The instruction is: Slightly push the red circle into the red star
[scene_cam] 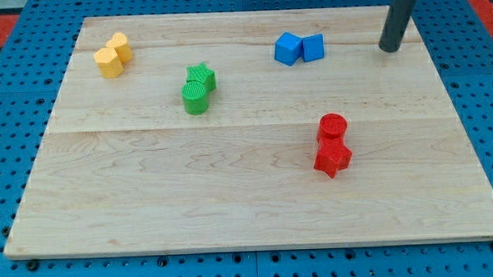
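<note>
Wood grain runs across the pale surface on which we work, a board lying on a blue perforated base. Our end effector is only a straight dark rod, with nothing to open or close and nothing in its hold; it comes down from the view's top right, and my tip rests near the board's upper right corner, apart from every block. The red circle stands right of the middle, and the red star lies directly below it toward the view's bottom, the two touching or very nearly so; we cannot tell whether any gap is left between them. My tip is well apart from this red pair, above it and somewhat to the view's right. Nearest to my tip are two blue blocks, side by side and touching, just to the view's left of it along the top of the board. Left of the middle a green star sits against a green circle below it. In the upper left corner two yellow blocks lean together, their shapes hard to make out.
</note>
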